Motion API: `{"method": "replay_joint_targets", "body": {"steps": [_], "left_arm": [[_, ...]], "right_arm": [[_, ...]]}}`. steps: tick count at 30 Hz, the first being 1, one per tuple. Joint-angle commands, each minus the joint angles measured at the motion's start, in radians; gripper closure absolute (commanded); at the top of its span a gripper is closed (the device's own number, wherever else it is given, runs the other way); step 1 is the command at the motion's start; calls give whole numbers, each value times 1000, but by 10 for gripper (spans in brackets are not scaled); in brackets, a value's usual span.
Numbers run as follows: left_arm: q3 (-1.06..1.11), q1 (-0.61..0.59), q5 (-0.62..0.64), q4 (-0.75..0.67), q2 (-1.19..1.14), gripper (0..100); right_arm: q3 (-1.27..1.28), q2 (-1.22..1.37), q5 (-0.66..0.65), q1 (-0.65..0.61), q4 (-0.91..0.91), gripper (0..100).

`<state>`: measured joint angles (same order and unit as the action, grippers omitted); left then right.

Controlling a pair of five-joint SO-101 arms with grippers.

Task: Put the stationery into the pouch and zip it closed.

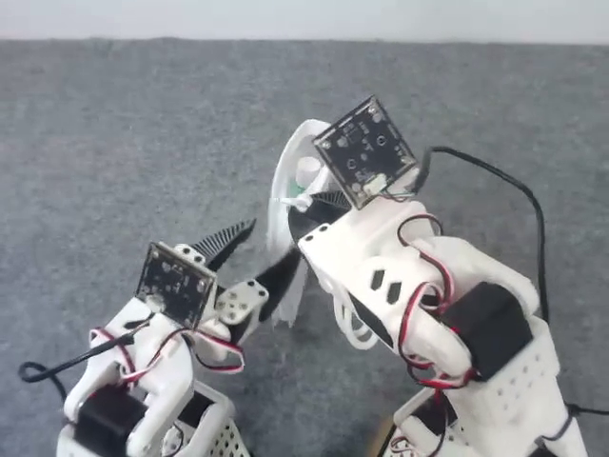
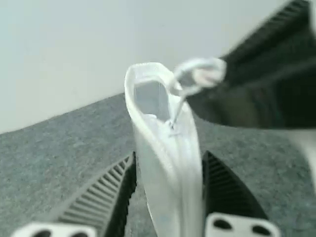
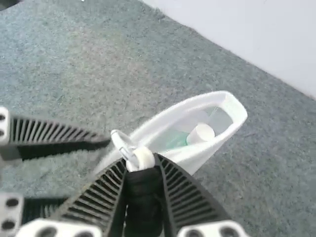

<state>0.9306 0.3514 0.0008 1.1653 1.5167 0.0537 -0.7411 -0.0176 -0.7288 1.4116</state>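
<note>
Held on edge near the desk [image 1: 114, 143] centre, the pouch [image 3: 190, 111] carries the stationery [image 3: 201, 133], its mouth open toward 12 o'clock. The left hand [image 2: 169, 159] is closing on its body; the right hand [image 3: 139, 163] pinches the zipper pull [image 3: 141, 157]. Draw it straight toward 12, once the left clamp is firm.

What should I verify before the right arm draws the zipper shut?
1. The left gripper clamps the pouch: not ok, it is still closing.
2. The right gripper is shut on the zipper pull: ok.
3. The stationery sits inside the pouch: ok.
4. The pouch is zipped closed: not ok, it is open beyond the pull.
5. Nothing snags ahead of the pull: cannot tell.
</note>
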Motion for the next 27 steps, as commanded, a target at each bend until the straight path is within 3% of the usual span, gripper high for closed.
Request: {"method": "replay_joint_targets", "body": {"steps": [1, 8, 13, 27], "left_arm": [[28, -37, -3, -87, 3, 821], [122, -37, -3, -186, 3, 840], [119, -35, -3, -193, 3, 992], [142, 6, -8, -176, 3, 991]], "right_arm": [[28, -44, 12, -8, -42, 994], [74, -48, 14, -8, -84, 994], [75, -47, 43, -1, -133, 993], [196, -38, 176, 168, -444, 993]]}}
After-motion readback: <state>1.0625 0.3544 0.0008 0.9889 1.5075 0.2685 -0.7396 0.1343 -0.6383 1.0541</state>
